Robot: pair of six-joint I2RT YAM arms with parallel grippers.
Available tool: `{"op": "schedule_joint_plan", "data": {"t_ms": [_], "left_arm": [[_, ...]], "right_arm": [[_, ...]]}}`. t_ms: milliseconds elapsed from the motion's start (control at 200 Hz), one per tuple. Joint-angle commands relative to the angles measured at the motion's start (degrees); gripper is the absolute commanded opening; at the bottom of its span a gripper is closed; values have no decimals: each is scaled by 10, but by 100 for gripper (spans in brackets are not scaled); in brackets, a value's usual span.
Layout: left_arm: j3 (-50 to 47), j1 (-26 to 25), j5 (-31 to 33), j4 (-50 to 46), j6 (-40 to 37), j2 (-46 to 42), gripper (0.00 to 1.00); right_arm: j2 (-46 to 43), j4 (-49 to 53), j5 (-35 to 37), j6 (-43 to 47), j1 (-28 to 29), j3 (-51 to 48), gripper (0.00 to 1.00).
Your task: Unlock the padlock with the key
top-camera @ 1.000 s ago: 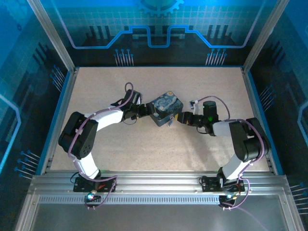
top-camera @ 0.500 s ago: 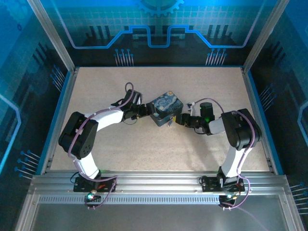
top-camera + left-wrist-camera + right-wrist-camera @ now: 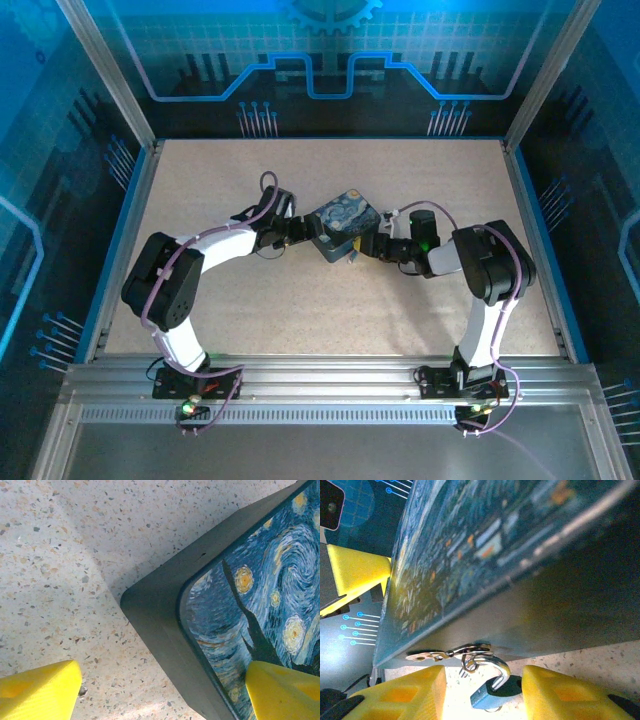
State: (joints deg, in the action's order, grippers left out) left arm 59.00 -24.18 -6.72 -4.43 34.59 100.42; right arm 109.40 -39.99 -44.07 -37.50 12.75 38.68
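The padlock (image 3: 489,694) is a tiny metal piece, rigid and light but probably slick. I judge the surest hold is across the flat sides of its bluish body, leaving the underside clear for the key (a pinch on the thin shackle (image 3: 501,672) would only let it swivel). It hangs by that shackle from a small hasp (image 3: 445,654) on the side wall of the painted tin (image 3: 520,555), just above the speckled desk (image 3: 600,660).

The right hand (image 3: 484,679) sits low against that wall. Its yellow fingers (image 3: 405,692) are parted on either side of the padlock, not clamped on it.

At the tin's far corner, the left hand (image 3: 162,676) is spread wide, one finger over the lid and the other over bare desk.
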Motion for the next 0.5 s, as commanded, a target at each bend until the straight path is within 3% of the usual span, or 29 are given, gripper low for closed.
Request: {"op": "schedule_joint_plan", "data": {"t_ms": [0, 495], "left_arm": [[-15, -10, 3, -61, 1, -3, 87], [-13, -11, 5, -66, 2, -13, 87]], "right_arm": [[15, -25, -21, -6, 6, 11, 44], [10, -40, -41, -8, 0, -4, 33]]}}
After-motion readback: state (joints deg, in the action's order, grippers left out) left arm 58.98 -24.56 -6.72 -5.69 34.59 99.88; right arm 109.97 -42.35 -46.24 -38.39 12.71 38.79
